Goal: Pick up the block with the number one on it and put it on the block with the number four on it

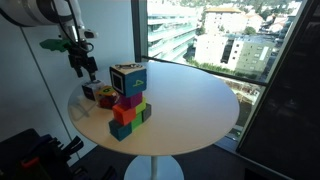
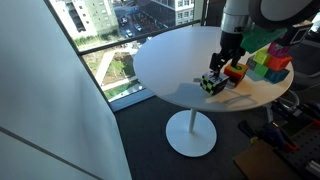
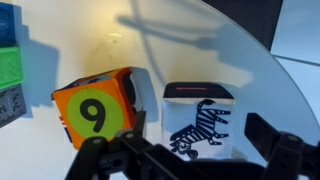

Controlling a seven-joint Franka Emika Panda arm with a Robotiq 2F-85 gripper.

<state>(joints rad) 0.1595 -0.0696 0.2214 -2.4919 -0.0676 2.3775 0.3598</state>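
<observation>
We see the pincer [image 2: 216, 77] spread open just over the block with the zebra [image 2: 212, 85], on the tabletop [image 2: 170, 55] left of the stack [image 1: 125, 113] topped by the block with the number four [image 1: 128, 77].

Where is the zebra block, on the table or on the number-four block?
On the table: the zebra block sits below the hand, apart from the stack; the number-four block tops that stack, bare.

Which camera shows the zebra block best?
The wrist view: the zebra block sits close and sharp. In both exterior views the blocks near the gripper are too small to make out any zebra.
</observation>
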